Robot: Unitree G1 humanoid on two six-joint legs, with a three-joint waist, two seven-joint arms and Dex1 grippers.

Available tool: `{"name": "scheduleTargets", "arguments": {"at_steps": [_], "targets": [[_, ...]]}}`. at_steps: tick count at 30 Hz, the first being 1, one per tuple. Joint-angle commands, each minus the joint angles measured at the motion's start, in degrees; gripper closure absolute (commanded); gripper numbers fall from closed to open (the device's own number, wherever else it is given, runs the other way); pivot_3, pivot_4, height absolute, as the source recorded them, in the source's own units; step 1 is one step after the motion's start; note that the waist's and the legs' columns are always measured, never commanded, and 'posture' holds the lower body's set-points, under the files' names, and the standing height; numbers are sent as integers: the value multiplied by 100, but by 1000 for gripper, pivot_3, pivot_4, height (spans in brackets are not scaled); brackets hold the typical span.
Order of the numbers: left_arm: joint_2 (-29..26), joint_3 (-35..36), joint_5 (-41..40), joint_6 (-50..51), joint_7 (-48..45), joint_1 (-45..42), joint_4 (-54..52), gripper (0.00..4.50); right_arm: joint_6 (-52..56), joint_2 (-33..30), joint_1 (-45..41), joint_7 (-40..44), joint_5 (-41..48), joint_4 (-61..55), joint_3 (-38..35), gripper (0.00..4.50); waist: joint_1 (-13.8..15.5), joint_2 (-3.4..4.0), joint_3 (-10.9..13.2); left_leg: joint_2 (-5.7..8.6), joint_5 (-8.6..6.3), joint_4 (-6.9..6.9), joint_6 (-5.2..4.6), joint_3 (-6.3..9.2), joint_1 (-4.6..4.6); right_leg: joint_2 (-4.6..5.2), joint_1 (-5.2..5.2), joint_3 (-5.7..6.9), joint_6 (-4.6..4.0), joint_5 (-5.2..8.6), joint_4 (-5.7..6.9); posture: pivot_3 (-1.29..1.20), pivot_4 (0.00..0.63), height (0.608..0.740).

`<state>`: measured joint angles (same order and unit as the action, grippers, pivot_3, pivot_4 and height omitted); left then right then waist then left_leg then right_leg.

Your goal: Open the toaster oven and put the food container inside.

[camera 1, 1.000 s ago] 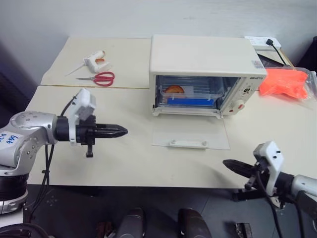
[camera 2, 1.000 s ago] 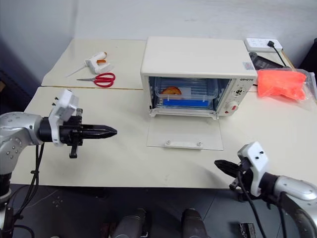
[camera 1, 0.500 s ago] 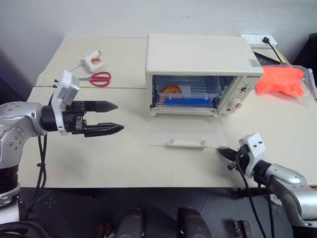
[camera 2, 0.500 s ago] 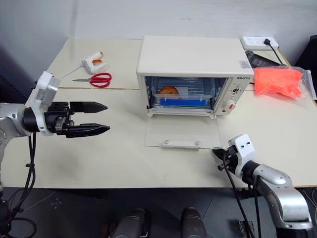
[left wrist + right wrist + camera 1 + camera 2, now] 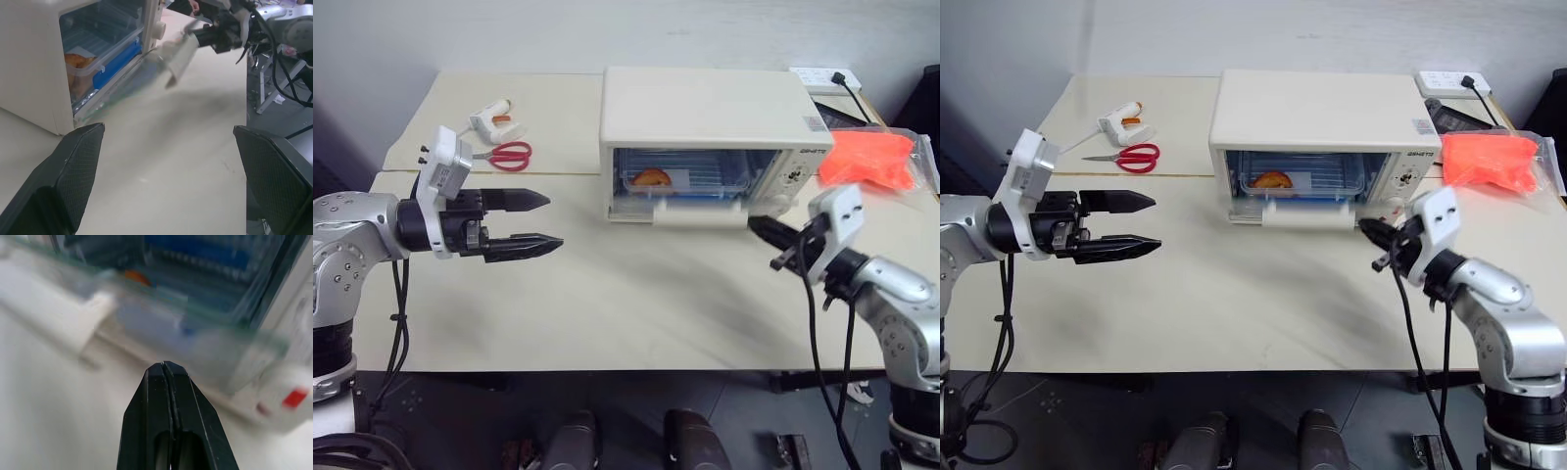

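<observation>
The cream-white toaster oven point(image 5: 705, 108) stands at the back of the table. Its glass door point(image 5: 700, 213) is tilted partway up and blurred, handle bar toward me. Inside, behind the door, lies the food container point(image 5: 675, 181), clear with a blue clip strip and orange food; the left wrist view shows the container point(image 5: 98, 63) too. My right gripper point(image 5: 756, 227) is shut with nothing in it, its tip at the right end of the raised door. My left gripper point(image 5: 554, 220) hangs open and empty over the table, well left of the oven.
A glue gun point(image 5: 494, 117) and red scissors point(image 5: 509, 154) lie at the back left. An orange plastic bag point(image 5: 871, 157) sits right of the oven, with a power strip point(image 5: 822, 78) behind it. Bare table point(image 5: 636, 304) stretches in front of the oven.
The right gripper rose from the table's front edge to the door's right end. The door swung up from flat on the table to partly raised. The left gripper opened and stays open.
</observation>
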<state>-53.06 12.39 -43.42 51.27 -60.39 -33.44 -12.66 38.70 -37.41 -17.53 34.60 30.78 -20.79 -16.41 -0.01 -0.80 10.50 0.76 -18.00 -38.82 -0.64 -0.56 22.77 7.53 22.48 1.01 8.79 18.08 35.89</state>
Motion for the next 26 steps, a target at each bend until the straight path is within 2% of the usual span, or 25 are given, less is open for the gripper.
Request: {"name": "scheduleTargets", "arguments": {"at_steps": [1, 6, 9, 13, 18, 20, 26], "targets": [[13, 4, 23, -151, 54, -102, -18, 25, 182, -93, -59, -57, 301, -233, -282, 4500, 5, 0, 0, 0, 0, -1, 0, 2, 1, 0, -1, 3, 0, 0, 0, 0, 150, 740], [7, -32, 65, -269, 47, -80, 32, 25, 467, -489, 186, 177, 644, -347, -718, 4500, 4, 1, 0, 5, -1, -6, -1, 4, 20, 4, 11, 3, 0, 0, -1, 0, 150, 740], [-44, -45, 108, -335, -3, -81, 100, 0, 904, -1094, 552, 834, 1260, -380, -1365, 3906, 14, 1, 1, 5, -1, -8, -3, 4, 22, 4, 10, 5, 0, 0, -2, 0, 150, 740], [-137, -82, 211, -469, -124, -127, 249, 0, 1243, -2029, 989, 1816, 1764, -112, -2221, 2594, 12, 1, 1, 4, -3, -10, -8, 1, 25, 3, 8, 5, 2, -1, -7, 0, 150, 740], [-217, -111, 312, -635, -293, -251, 440, 0, 1172, -2859, 1347, 2836, 1672, 367, -2755, 930, -10, 1, 1, -3, -4, -15, -12, -6, 20, -3, 3, 5, 3, -1, -9, 0, 150, 740], [-229, -109, 327, -667, -327, -322, 514, 0, 1097, -2962, 1343, 3026, 1673, 503, -2833, 930, -4, 1, 1, -4, -4, -15, -12, -6, 20, -2, 3, 4, 3, -1, -9, 0, 150, 740], [-195, -44, 322, -732, -310, -398, 561, 0, 993, -2892, 1011, 2845, 1589, 791, -2648, 930, -4, 1, 1, -3, -4, -17, -12, -4, 22, 1, 5, 4, 3, -2, -7, 0, 150, 740]]}}
